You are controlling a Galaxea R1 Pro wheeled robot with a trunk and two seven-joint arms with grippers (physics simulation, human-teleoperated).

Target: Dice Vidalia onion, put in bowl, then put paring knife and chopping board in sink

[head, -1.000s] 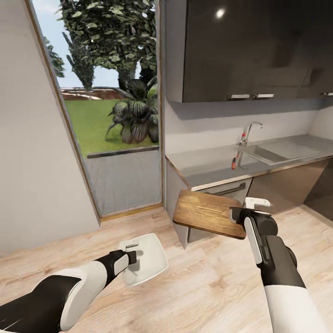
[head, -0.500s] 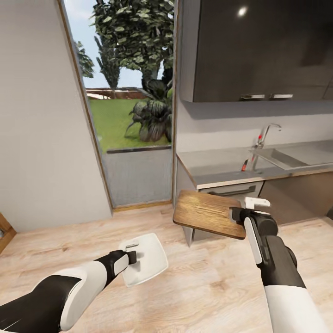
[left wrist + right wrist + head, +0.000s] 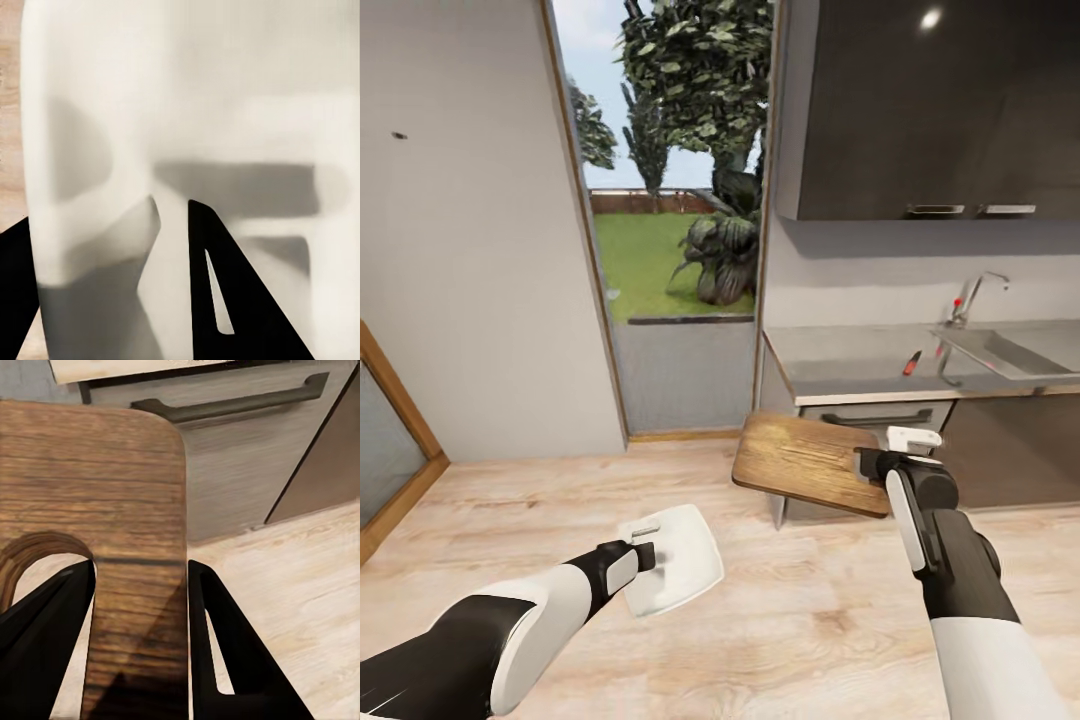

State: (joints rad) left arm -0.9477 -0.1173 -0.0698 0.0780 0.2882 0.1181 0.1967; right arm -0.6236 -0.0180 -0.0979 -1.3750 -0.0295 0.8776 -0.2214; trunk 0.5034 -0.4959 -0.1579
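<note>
Right gripper (image 3: 882, 463), at about four o'clock in the head view, is clamped on the short end of the rectangular brown wooden chopping board (image 3: 805, 462). The right wrist view shows its dark fingers (image 3: 225, 645) straddling the strip of wood beside the oblong handle slot, a hold that probably lets the board ride flat and clear of the cabinets while the robot drives.

Behind it, from two to three o'clock, runs the long glossy grey countertop (image 3: 840, 358) over dark grey cabinet fronts. The rectangular stainless-steel sink (image 3: 1010, 350) with its chrome bent-spout tap (image 3: 970, 295) sits at the three o'clock edge; whether the onion lies in the basin cannot be told from here.

Left gripper (image 3: 643, 545), at seven o'clock, is pinched on the rim of the shallow glossy white squarish bowl (image 3: 672, 573), held low over the pale wooden floor (image 3: 780, 620). Carrying both at once likely saves a second trip to the counter.

Smallest, the slim red-handled paring knife (image 3: 911, 363) lies on the countertop just beside the sink, ready for dicing once the board is set down.
</note>
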